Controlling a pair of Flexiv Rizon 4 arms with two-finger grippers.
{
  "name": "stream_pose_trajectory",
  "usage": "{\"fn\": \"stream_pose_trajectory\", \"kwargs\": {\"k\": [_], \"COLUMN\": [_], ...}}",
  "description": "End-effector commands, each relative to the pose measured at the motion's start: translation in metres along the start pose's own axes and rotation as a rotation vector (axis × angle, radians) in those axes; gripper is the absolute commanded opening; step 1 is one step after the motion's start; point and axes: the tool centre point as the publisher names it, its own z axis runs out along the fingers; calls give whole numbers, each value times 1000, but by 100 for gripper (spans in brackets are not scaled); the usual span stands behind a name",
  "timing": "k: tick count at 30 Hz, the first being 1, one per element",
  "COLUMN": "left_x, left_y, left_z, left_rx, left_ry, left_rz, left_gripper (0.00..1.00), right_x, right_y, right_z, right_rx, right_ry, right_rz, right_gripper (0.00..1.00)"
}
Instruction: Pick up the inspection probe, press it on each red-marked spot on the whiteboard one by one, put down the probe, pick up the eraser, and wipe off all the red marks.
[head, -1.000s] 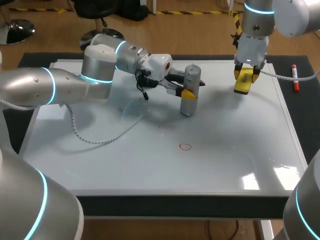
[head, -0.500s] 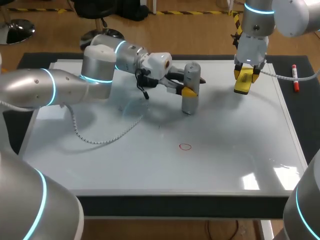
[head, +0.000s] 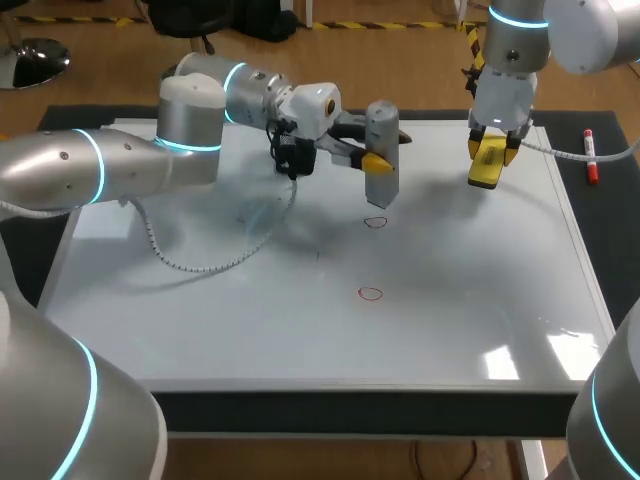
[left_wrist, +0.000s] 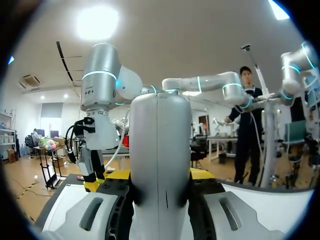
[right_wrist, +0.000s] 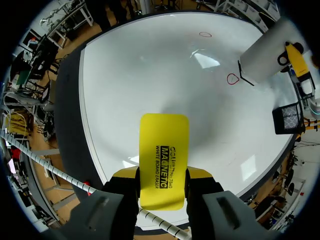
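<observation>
Midway up the frame, on the whiteboard (head: 300, 340), sits one red ring (head: 371, 293); a second ring (head: 375, 222) lies higher, just beside the foot of the upright grey probe (head: 381, 125). Pinching that probe from both sides is the left claw (head: 384, 157). At upper right, the right claw (head: 490, 150) grips the yellow eraser (head: 486, 170) above the board's far edge.

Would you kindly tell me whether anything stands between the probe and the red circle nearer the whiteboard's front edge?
Yes: the other red circle lies between the probe and that red circle.
</observation>
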Motion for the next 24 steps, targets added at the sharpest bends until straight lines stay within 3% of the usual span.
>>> {"fn": "stream_pose_trajectory", "kwargs": {"k": [1,11,24], "left_x": [10,3,7], "left_y": [-14,-26,-41], "left_z": [-4,-45,-124], "left_rx": [-57,-71,-112], "left_ry": [-50,-189,-441], "left_rz": [4,13,27], "left_gripper": [0,0,0], "right_x": [0,0,0], "right_y": [-1,-1,-1], "right_z": [-1,-1,-1], "right_rx": [1,1,1], "right_ry": [3,3,3], "right_rz": [-2,-2,-2], "right_gripper": [0,0,0]}}
